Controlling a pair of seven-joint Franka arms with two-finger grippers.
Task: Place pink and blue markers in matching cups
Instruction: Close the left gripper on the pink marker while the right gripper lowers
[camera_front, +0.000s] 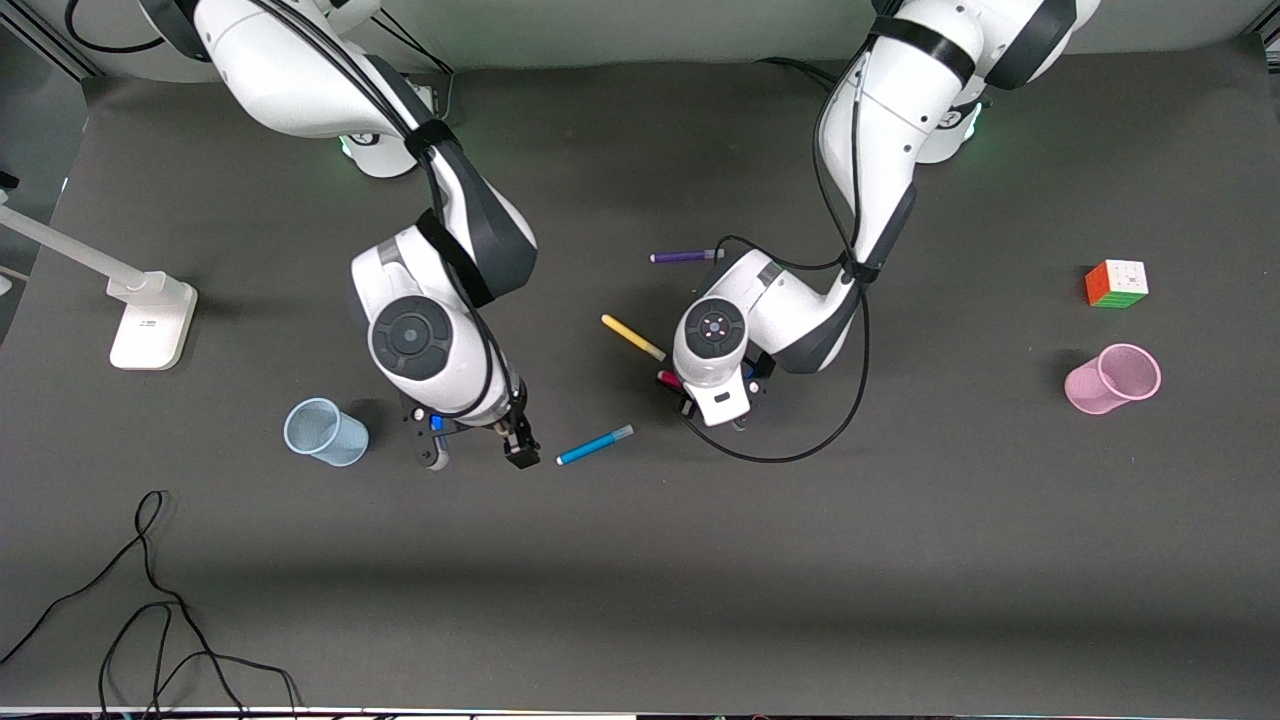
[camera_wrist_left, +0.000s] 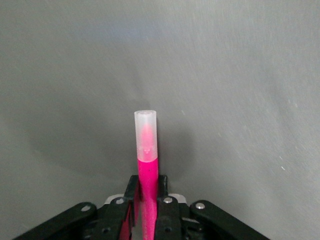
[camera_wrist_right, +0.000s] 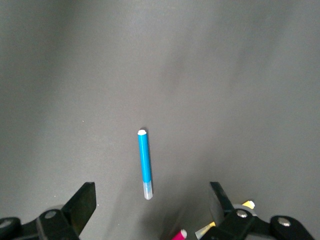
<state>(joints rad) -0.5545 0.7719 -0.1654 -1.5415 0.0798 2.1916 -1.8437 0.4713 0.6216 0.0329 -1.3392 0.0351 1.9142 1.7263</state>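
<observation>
The blue marker (camera_front: 595, 445) lies flat on the dark table; it also shows in the right wrist view (camera_wrist_right: 145, 162). My right gripper (camera_front: 477, 450) (camera_wrist_right: 151, 194) is open wide and empty, over the table between the pale blue cup (camera_front: 325, 432) and the blue marker. My left gripper (camera_front: 712, 405) (camera_wrist_left: 147, 182) is shut on the pink marker (camera_wrist_left: 146, 150), whose pale cap points away from the jaws. One end of the pink marker shows by the gripper (camera_front: 668, 380) and in the right wrist view (camera_wrist_right: 179, 234). The pale pink cup (camera_front: 1112, 378) stands toward the left arm's end of the table.
A yellow pen (camera_front: 632, 337) and a purple pen (camera_front: 685, 256) lie beside the left arm. A colour cube (camera_front: 1117, 283) sits beside the pink cup. A white stand (camera_front: 150, 320) and loose black cables (camera_front: 150, 600) are at the right arm's end.
</observation>
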